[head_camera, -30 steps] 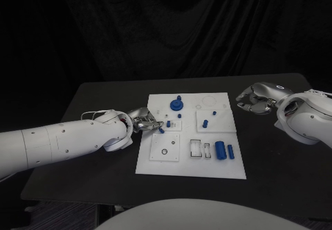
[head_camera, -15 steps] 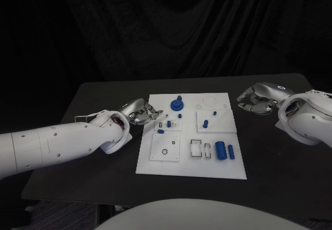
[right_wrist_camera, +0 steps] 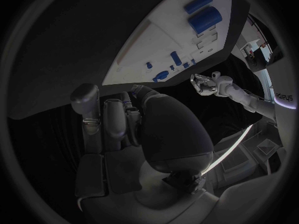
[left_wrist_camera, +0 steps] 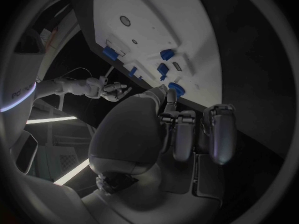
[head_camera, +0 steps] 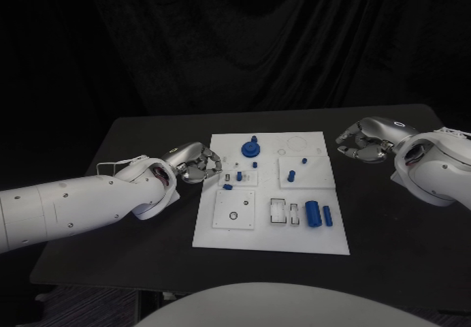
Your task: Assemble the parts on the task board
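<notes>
White plate of the task board (head_camera: 221, 228) was seen at the middle of the black worktop (head_camera: 128, 245). Nearest on it lay a large blue cylinder (head_camera: 313, 213) with a slimmer blue rod (head_camera: 327, 216) just beside it; farther back a blue peg (head_camera: 291, 177) and a blue gear (head_camera: 250, 148) stood in place. The left hand (head_camera: 199, 165) was held at the board's left edge, fingers curled in, nothing visibly held. The right hand (head_camera: 359, 144) was curled likewise, empty, off the far right corner. A pause between placements was judged; next, a loose part would need to be reached for and pinched.
</notes>
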`<state>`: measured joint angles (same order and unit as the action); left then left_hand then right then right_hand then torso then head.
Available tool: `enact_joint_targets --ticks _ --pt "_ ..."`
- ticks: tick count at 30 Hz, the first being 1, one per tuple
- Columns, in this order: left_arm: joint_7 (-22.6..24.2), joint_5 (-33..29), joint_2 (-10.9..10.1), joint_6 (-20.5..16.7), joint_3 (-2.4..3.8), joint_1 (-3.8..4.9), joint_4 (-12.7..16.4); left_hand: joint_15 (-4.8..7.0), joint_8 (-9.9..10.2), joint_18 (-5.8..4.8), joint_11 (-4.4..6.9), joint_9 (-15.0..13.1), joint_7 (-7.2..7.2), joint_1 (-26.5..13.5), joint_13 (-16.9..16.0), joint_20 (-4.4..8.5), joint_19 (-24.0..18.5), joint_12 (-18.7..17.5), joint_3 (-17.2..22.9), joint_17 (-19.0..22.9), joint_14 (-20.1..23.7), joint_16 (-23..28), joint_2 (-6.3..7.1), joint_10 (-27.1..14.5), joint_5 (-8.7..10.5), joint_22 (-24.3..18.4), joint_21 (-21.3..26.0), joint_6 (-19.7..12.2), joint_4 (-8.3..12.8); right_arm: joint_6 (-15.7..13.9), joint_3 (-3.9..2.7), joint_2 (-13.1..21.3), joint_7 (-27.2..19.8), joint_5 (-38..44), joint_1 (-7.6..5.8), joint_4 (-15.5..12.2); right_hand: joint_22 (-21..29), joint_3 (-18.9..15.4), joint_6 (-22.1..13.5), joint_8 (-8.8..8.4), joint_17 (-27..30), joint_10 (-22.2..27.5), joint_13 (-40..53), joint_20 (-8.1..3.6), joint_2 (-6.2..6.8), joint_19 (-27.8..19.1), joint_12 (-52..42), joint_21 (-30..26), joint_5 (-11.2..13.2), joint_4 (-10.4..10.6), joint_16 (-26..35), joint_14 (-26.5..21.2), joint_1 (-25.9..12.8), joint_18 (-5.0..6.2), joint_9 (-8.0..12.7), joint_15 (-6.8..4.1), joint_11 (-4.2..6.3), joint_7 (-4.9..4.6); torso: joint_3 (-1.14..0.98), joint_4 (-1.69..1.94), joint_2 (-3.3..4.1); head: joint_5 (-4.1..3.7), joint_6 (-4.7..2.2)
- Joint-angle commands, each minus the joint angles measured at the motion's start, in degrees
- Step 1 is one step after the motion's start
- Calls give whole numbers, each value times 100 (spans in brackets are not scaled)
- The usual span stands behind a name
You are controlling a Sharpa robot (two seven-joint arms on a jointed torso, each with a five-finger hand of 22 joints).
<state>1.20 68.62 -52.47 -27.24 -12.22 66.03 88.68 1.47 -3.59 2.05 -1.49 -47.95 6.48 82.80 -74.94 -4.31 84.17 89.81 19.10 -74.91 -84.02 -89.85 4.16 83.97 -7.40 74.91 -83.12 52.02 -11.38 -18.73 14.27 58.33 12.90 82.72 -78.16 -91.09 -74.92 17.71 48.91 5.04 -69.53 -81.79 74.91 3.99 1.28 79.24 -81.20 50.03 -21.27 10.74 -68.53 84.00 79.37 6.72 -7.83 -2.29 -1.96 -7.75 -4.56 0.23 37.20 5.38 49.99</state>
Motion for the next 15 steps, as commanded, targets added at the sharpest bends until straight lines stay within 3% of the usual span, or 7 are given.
enact_joint_targets --ticks 1,2,4,5,8,15 --pt "503 1160 -5 724 4 19 4 -30 18 -89 14 896 28 196 -1506 -55 260 19 -20 -1509 -598 -15 137 603 222 1357 -250 -260 -22 -156 -4 18 -46 15 15 -26 -246 23 -17 -12 -13 28 595 -15 21 -10 21 9 -27 -5 8 85 -25 32 6 -3 19 9 -1 0 -1 13 1" --pt "489 1379 -4 803 4 19 4 -32 19 -102 13 1273 31 236 -1506 -62 299 19 -68 -1509 -598 -15 187 603 278 1375 -305 -269 -62 -161 -4 19 -53 15 15 -27 -246 23 -17 -12 -13 28 595 -15 21 -10 21 9 -27 -5 8 85 -25 32 6 -3 19 9 0 1 3 14 1" --pt "455 1678 2 912 4 19 6 -21 20 -114 7 1355 20 240 -1506 -69 329 19 -94 -1509 -598 -15 218 603 285 1389 -347 -270 -68 -171 -4 20 -63 15 15 -29 -246 23 -17 -12 -13 28 595 -15 21 -10 21 9 -27 -5 8 85 -25 32 6 -3 19 9 -1 0 3 20 1" --pt "439 1792 7 961 4 19 8 -10 17 -121 25 1636 -6 249 -1506 -65 352 19 -175 -1509 -598 -15 263 603 260 1399 -379 -262 -108 -175 -4 21 -68 15 15 -30 -246 23 -17 -12 -13 28 595 -15 21 -10 21 9 -27 -5 8 85 -25 32 6 -3 19 9 1 -2 1 24 1" --pt "384 2037 29 1078 4 19 10 14 5 -136 37 2097 -23 202 -1506 -50 391 19 -397 -1509 -598 -15 343 603 -53 1418 -434 -214 -202 -183 -4 26 -78 15 16 -34 -246 23 -17 -12 -13 28 595 -15 21 -10 21 9 -27 -5 8 85 -25 32 6 -3 19 9 2 3 -1 21 1" --pt "299 2250 131 1150 4 17 -50 6 -2 -138 23 2338 2 208 -1506 -53 398 19 -474 -1509 -598 -15 310 603 -228 1421 -444 -141 -230 -181 -4 34 -87 15 20 -40 -246 21 -16 -13 -15 30 592 -17 27 -9 24 7 -28 -3 5 87 -32 32 8 -5 19 9 7 4 3 2 1"
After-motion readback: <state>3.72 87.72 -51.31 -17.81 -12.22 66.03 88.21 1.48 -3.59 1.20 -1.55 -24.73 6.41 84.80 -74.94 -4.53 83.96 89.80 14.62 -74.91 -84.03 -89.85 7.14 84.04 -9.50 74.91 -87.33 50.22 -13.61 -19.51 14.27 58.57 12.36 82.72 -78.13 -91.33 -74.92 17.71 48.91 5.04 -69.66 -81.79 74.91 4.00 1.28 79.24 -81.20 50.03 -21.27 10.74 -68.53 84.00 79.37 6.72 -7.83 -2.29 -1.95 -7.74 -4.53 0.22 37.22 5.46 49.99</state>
